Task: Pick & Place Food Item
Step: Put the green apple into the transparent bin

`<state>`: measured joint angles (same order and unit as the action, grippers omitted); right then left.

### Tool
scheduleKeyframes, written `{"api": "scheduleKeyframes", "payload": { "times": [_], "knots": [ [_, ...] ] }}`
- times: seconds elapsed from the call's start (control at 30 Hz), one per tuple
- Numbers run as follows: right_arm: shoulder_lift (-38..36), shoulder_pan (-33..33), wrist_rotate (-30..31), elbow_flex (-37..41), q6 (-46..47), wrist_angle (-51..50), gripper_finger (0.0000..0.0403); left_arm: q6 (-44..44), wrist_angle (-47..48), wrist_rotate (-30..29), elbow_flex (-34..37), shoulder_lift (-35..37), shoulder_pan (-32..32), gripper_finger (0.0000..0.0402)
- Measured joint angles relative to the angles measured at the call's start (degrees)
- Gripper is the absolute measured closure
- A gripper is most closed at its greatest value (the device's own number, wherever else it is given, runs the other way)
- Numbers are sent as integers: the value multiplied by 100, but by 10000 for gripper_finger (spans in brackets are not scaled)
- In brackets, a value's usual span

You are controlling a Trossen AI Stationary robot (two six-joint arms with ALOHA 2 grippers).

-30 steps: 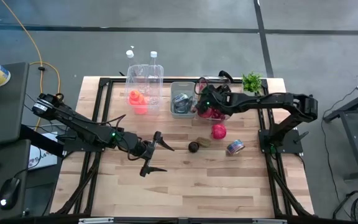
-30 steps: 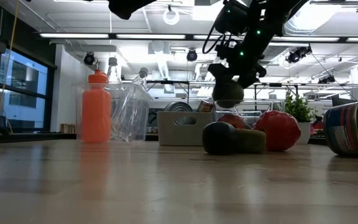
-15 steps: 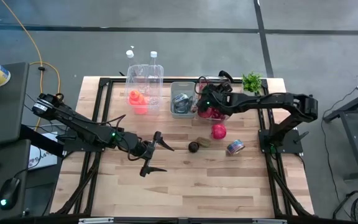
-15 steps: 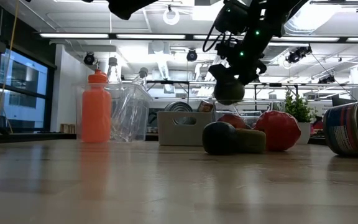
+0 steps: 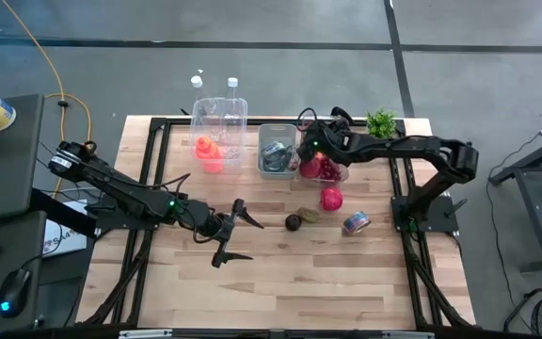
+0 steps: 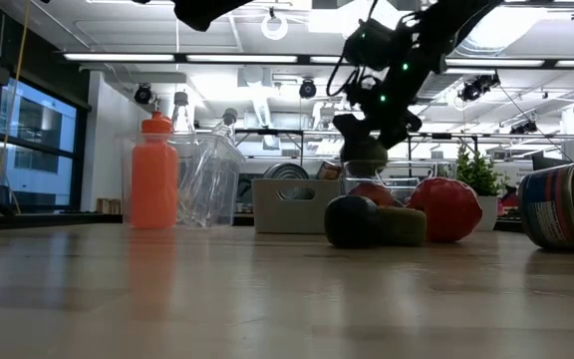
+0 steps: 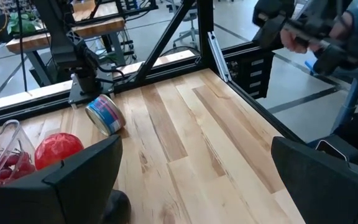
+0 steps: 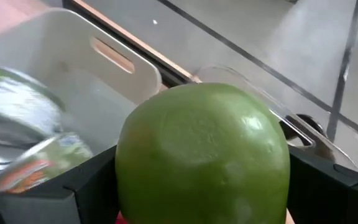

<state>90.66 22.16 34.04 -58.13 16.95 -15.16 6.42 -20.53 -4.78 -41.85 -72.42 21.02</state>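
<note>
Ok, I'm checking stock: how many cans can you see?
3: one can lies on the table, right side; two more sit in the grey bin, where more may be hidden.

We see bare wood across the near half of the table [image 5: 346, 282], with open passage there. The left gripper [image 5: 236, 234] sits spread at mid-table. Toward the back, the orange bottle [image 5: 207, 153], clear bottles [image 5: 224, 118], grey bin [image 5: 275, 151] and clear container [image 5: 332, 169] crowd together. A red fruit [image 5: 331, 199], dark fruit [image 5: 293, 222] and can [image 5: 354, 223] block the right-centre.
</note>
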Motion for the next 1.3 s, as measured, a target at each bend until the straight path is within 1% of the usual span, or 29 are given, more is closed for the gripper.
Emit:
{"api": "scheduleKeyframes", "payload": {
  "times": [0.17,0.47,0.77,1.0,1.3],
  "knots": [
    [257,235,-3,0,-27,75,57,0,0,0,0,0,0,2],
    [513,492,50,1,76,571,57,31,0,0,0,0,0,2],
    [531,725,53,1,76,637,57,17,2,0,0,0,0,2],
    [532,738,48,0,117,643,57,-1,2,0,0,0,0,2],
    [532,731,-384,1,198,709,57,1,2,0,0,0,0,2]
  ]
}}
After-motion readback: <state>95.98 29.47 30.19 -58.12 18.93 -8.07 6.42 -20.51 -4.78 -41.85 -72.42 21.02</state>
